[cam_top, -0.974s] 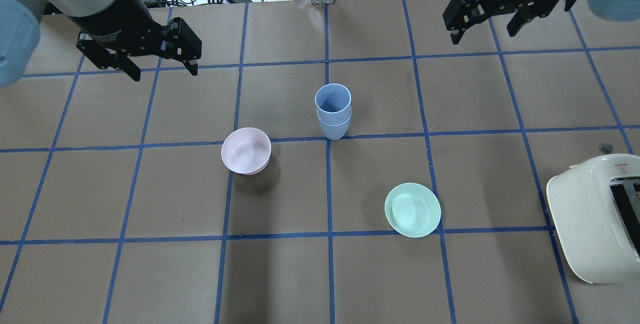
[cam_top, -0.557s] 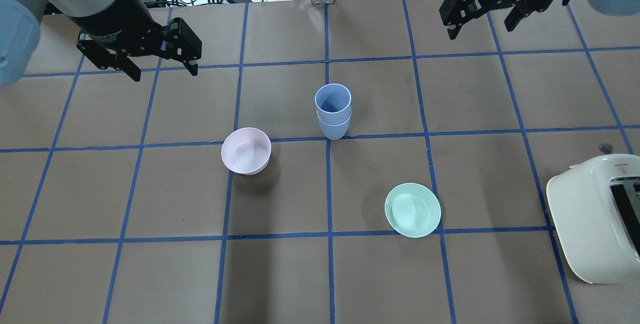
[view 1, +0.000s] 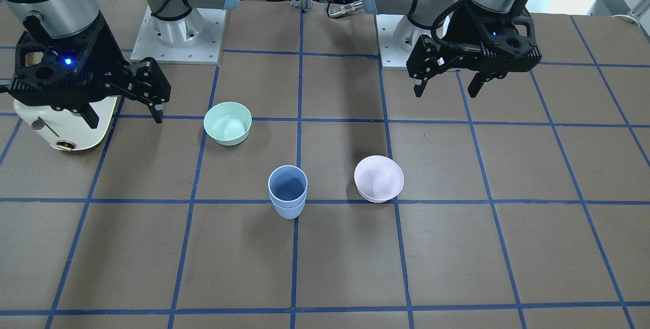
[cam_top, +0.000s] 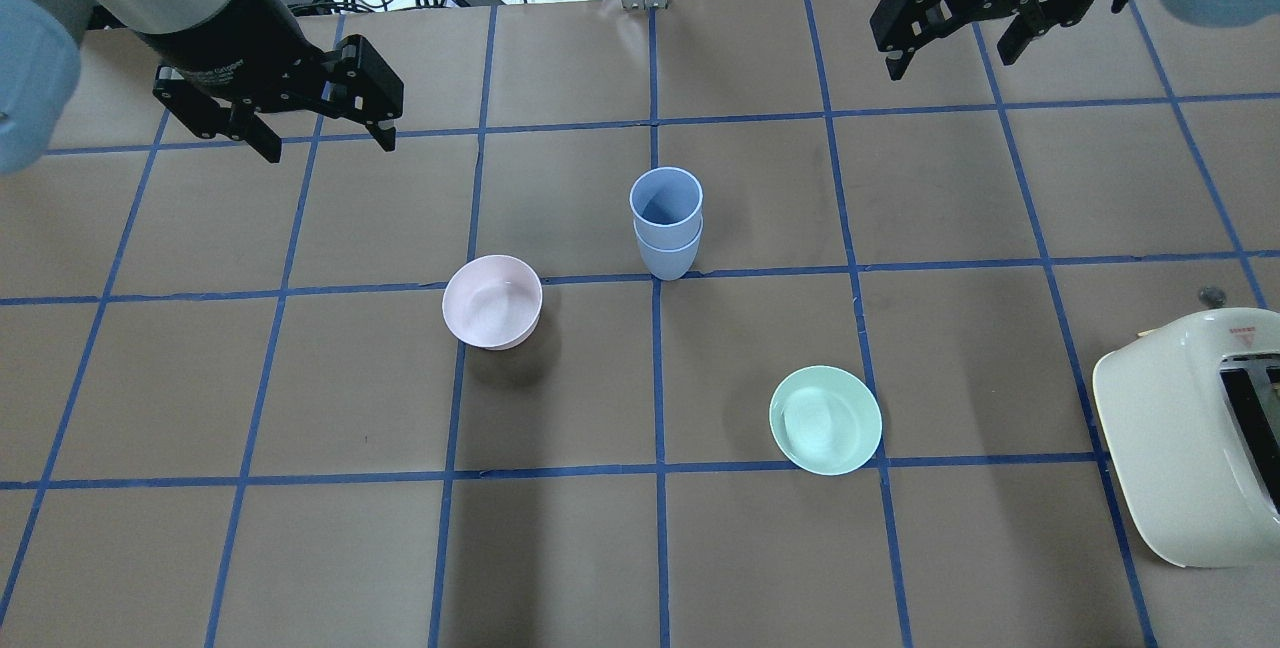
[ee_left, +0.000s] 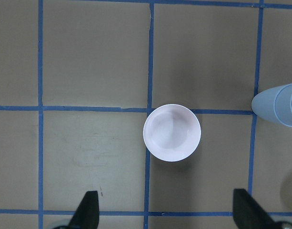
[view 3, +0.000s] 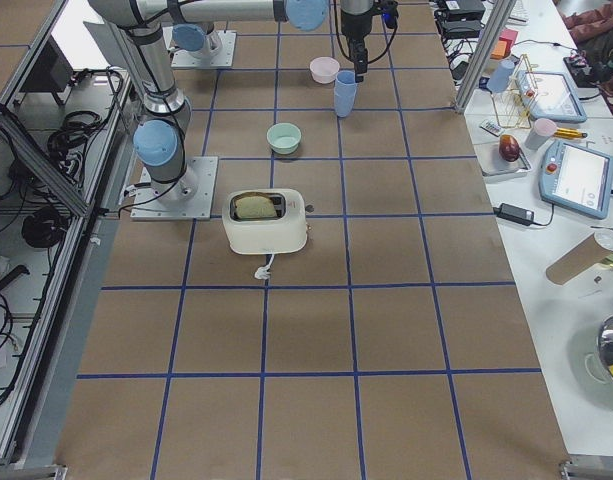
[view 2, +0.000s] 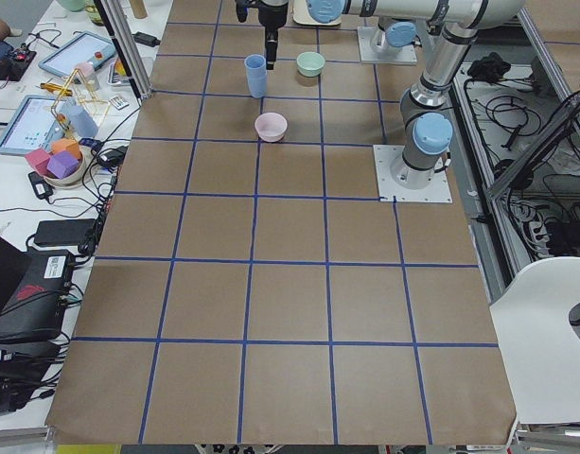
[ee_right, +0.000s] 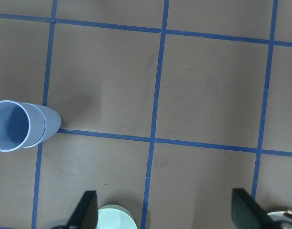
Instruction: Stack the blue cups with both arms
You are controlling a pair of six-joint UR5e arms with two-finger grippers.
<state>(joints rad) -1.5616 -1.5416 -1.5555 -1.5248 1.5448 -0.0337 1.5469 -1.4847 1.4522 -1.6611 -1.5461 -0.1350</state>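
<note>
The two blue cups (cam_top: 666,223) stand nested, one inside the other, upright near the table's middle; they also show in the front view (view 1: 288,192), at the left wrist view's right edge (ee_left: 277,104) and at the right wrist view's left edge (ee_right: 22,126). My left gripper (cam_top: 328,146) is open and empty, raised over the far left, well apart from the cups; it also shows in the front view (view 1: 446,93). My right gripper (cam_top: 948,63) is open and empty, raised at the far right edge; it also shows in the front view (view 1: 126,120).
A pale pink bowl (cam_top: 492,301) sits left of the cups, below my left gripper (ee_left: 167,214). A mint green bowl (cam_top: 825,419) sits nearer, to the right. A white toaster (cam_top: 1190,438) stands at the right edge. Cables and clutter lie beyond the far edge.
My right gripper has barely moved. The left arm, the cups and the bowls have not moved.
</note>
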